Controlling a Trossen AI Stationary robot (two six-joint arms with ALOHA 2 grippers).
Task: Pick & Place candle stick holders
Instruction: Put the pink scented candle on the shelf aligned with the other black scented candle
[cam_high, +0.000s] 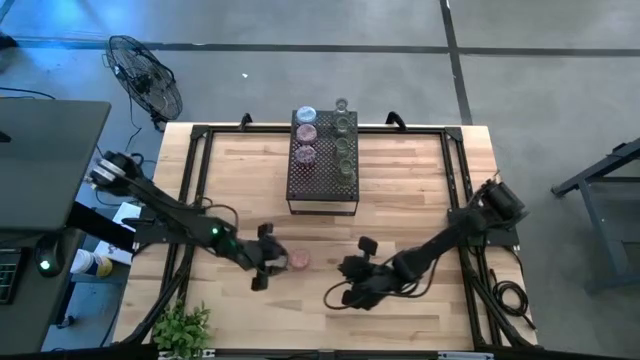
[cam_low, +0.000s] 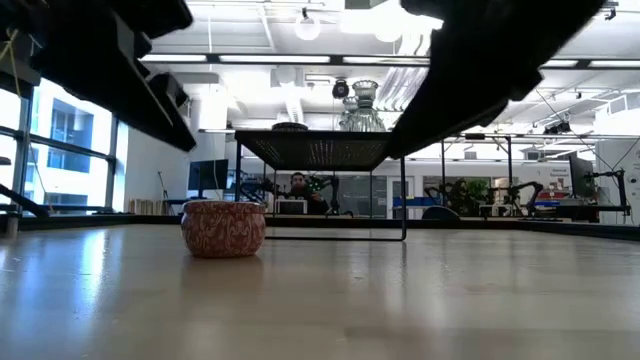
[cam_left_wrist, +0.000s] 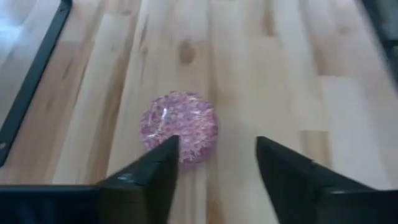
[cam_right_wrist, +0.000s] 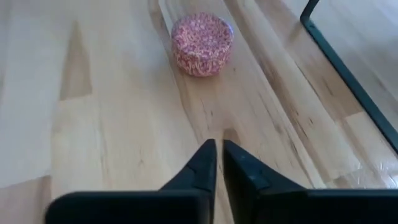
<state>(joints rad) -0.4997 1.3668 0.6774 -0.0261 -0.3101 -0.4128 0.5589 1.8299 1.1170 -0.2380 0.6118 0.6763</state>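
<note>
A pink candle stick holder (cam_high: 299, 259) stands on its base on the wooden table near the front; it also shows in the low view (cam_low: 223, 228). My left gripper (cam_high: 277, 262) is open just left of it and raised; in the left wrist view the holder (cam_left_wrist: 180, 127) lies just ahead of the gripper (cam_left_wrist: 214, 152), nearer one finger. My right gripper (cam_high: 345, 268) is shut, to the right of the holder, which shows ahead of it (cam_right_wrist: 202, 43). Several more holders (cam_high: 343, 145) stand on the black perforated stand (cam_high: 322, 185) at the table's far middle.
Black frame rails (cam_high: 190, 170) run along the table's left, right and far sides. A fan (cam_high: 145, 75) stands beyond the far left corner and a plant (cam_high: 180, 325) at the near left. In the low view a person (cam_low: 297, 188) sits far behind the stand (cam_low: 322, 150).
</note>
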